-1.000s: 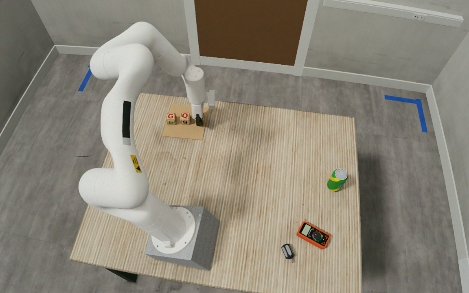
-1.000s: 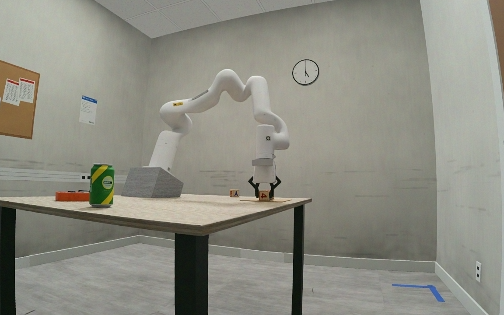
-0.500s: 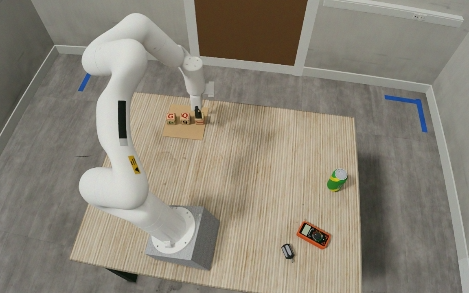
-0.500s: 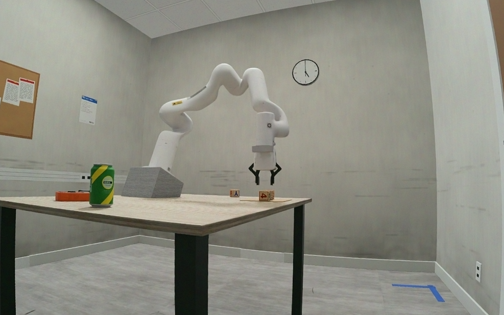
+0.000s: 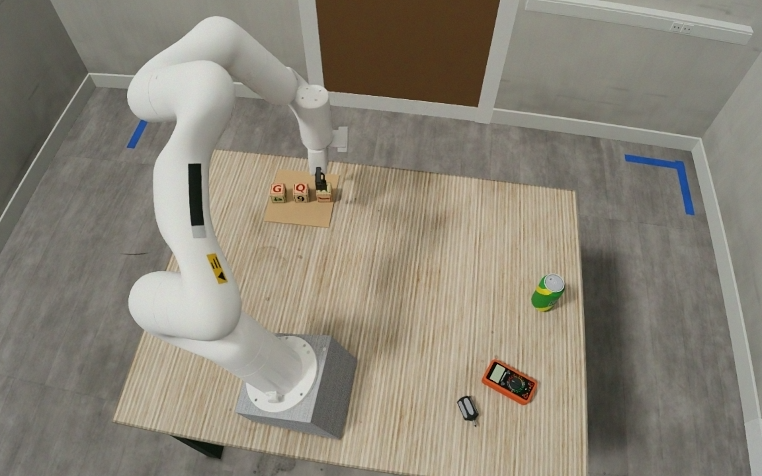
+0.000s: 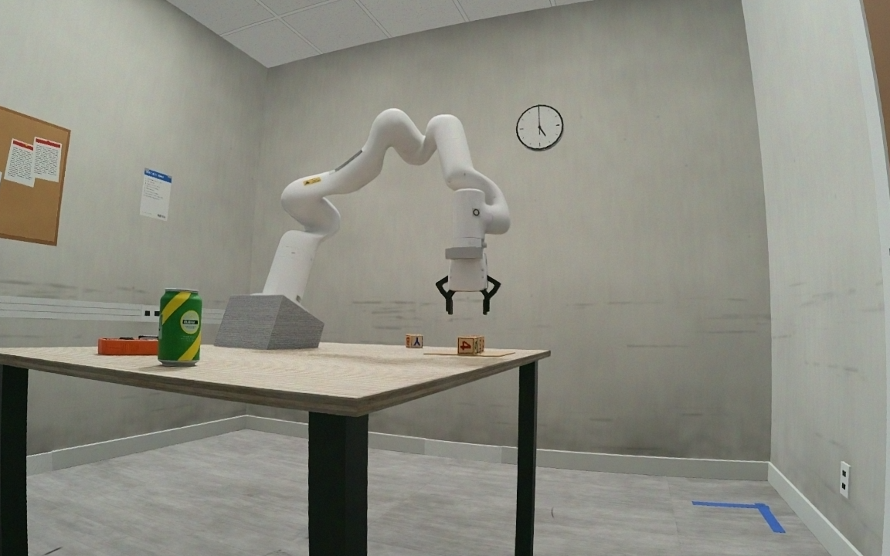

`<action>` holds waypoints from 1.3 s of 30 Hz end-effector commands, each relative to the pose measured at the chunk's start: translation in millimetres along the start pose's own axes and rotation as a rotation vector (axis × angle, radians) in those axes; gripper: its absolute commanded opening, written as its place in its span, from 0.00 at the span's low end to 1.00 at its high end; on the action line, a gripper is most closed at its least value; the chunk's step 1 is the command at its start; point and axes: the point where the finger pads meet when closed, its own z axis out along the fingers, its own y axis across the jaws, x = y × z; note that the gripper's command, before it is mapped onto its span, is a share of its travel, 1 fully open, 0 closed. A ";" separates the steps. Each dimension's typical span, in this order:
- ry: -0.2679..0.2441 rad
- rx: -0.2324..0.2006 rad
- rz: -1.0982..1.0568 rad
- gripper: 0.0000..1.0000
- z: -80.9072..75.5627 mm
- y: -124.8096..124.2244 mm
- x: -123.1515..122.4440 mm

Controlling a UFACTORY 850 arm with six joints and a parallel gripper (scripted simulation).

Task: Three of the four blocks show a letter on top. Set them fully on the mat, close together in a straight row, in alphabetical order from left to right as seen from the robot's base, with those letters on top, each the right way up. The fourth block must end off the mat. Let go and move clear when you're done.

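A tan mat [image 5: 302, 203] lies at the far left of the table. Three wooden blocks stand on it in a close row: one with G on top [image 5: 278, 192], one with Q on top [image 5: 300, 191], and a third [image 5: 324, 192] whose top is partly hidden by my fingers. My gripper [image 5: 319, 177] is open and empty. In the side view it [image 6: 467, 304] hangs well above the row of blocks [image 6: 470, 344], apart from them. A fourth block [image 6: 413, 340] stands on the bare table off the mat [image 6: 456, 354]; my arm hides it in the overhead view.
A green can [image 5: 547, 292] stands near the right edge of the table. An orange multimeter [image 5: 508, 381] and a small black object [image 5: 467, 408] lie at the front right. My grey base pedestal [image 5: 297, 387] sits at the front edge.
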 end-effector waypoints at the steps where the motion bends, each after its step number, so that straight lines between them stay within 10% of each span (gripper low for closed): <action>1: 0.001 0.002 0.000 1.00 -1.2 -1.2 0.2; 21: 0.001 0.002 0.000 1.00 -5.7 -1.2 0.2; 39: 0.001 0.002 -0.001 1.00 -75.3 -1.1 0.2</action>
